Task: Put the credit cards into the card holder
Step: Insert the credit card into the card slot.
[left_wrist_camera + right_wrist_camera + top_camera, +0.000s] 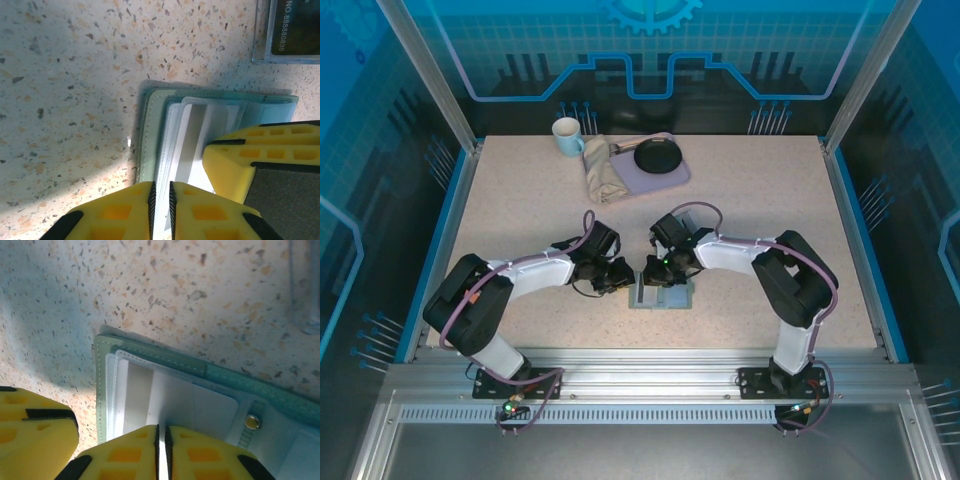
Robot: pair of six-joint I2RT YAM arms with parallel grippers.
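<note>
The card holder [102, 390] lies open on the surface. At it, the left gripper [160, 210] jaws clench its pocket leaf. The right gripper [161, 452] jaws pinch a thin pale sheet [170, 405], card or leaf undetermined. Risk: the 2 opposed pulls drag the card holder or buckle the sheet.

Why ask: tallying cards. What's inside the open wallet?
Pale slots and what may be one pale card show in the grey-green bifold wallet; left claw and right claw cover the rest.

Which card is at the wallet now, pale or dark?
The pale card, lying inside the open card holder, pinched by the right tool; the dark numbered card lies apart in a clear tray.
</note>
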